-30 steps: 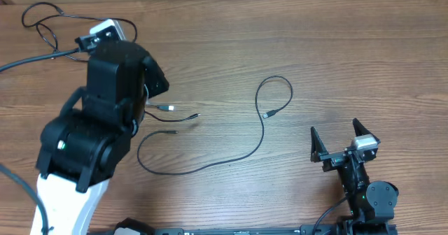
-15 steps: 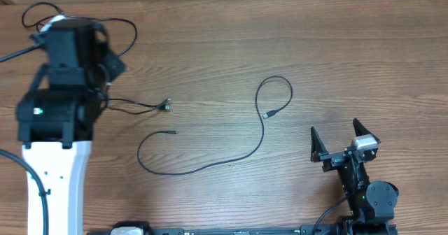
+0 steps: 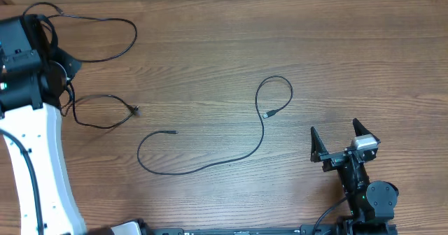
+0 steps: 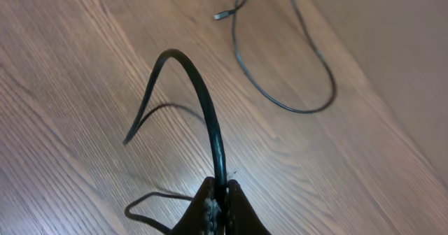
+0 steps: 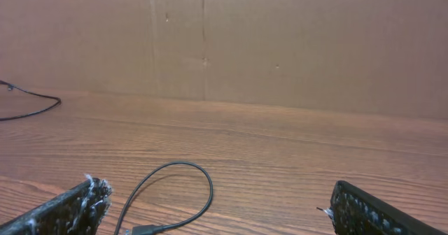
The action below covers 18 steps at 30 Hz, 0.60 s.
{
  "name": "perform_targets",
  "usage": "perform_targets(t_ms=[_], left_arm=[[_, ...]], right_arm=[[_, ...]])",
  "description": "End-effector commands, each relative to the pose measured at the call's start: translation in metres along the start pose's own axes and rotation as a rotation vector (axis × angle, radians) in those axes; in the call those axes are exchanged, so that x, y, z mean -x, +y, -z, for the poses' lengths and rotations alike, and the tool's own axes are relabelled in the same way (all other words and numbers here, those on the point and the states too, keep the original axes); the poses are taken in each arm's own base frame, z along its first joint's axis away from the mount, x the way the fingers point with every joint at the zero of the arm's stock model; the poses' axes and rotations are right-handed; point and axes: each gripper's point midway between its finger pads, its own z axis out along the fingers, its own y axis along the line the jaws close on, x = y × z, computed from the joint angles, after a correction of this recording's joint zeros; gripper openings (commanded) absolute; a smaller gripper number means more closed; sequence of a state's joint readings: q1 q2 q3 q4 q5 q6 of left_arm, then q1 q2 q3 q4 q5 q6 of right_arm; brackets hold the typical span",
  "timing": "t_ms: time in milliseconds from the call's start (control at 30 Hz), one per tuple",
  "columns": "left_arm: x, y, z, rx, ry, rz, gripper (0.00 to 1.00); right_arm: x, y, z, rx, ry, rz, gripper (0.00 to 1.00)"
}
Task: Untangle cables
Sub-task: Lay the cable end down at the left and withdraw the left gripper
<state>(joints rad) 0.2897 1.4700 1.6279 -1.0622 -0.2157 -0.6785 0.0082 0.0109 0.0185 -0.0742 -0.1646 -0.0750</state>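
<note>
- My left hand [image 4: 219, 191] is at the far-left edge of the surface [image 3: 329, 46]. Its fingers are pressed together with only the held cable [image 4: 215, 126] between them.
- On the left wrist camera that cable rises out of the pinch, arches up off the wood and drops back down to it, casting a shadow underneath.
- From overhead, it curls into a small open loop just beside the left arm. Its plug [image 3: 134, 110] lies at the loop's right end, on the wood.
- A second cable [image 3: 133, 32] sits in the far-left corner as a wider loop, close to the left arm. I cannot tell whether it crosses the held one, because the arm covers that spot.
- The long cable [image 3: 210, 165] lies by itself in the middle of the surface, well apart from both of the others.
- One end of it [image 3: 175, 131] sits left of centre. From there it sweeps round and across to the right, climbs into a loop [image 3: 274, 78], and ends in a plug [image 3: 267, 115] just below that loop.
- My right hand [image 3: 334, 129] rests near the front right with its fingers spread wide and nothing in them.
- On its wrist camera the long cable's loop lies on the wood ahead, between the two fingers, and neither finger touches it.
- A cardboard wall [image 5: 280, 46] stands at the back of the surface.
</note>
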Motion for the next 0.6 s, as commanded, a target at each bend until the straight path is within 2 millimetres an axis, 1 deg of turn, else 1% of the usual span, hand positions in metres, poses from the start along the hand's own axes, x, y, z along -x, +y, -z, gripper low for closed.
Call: perform_targets(t_ms=[0, 67, 100, 133, 300, 367, 433, 567], left_arm=[[0.006, 0.011, -0.027, 0.058, 0.028, 0.087, 0.04], [0.007, 0.021, -0.042, 0.095, 0.048, 0.131, 0.05], [0.008, 0.03, -0.055, 0.129, 0.065, 0.145, 0.04], [0.008, 0.036, -0.062, 0.15, 0.076, 0.153, 0.05], [0.006, 0.066, -0.093, 0.241, 0.13, 0.193, 0.04], [0.005, 0.078, -0.101, 0.273, 0.148, 0.208, 0.04], [0.008, 0.094, -0.108, 0.312, 0.147, 0.23, 0.05], [0.024, 0.113, -0.11, 0.359, 0.092, 0.254, 0.05]], right_arm=[[-0.002, 0.0, 0.0, -0.004, -0.003, 0.002, 1.0], [-0.002, 0.0, 0.0, -0.004, -0.003, 0.002, 1.0], [-0.002, 0.0, 0.0, -0.004, -0.003, 0.002, 1.0], [-0.002, 0.0, 0.0, -0.004, -0.003, 0.002, 1.0], [-0.002, 0.0, 0.0, -0.004, -0.003, 0.002, 1.0], [-0.002, 0.0, 0.0, -0.004, -0.003, 0.002, 1.0], [-0.002, 0.0, 0.0, -0.004, -0.003, 0.002, 1.0], [-0.002, 0.0, 0.0, -0.004, -0.003, 0.002, 1.0]])
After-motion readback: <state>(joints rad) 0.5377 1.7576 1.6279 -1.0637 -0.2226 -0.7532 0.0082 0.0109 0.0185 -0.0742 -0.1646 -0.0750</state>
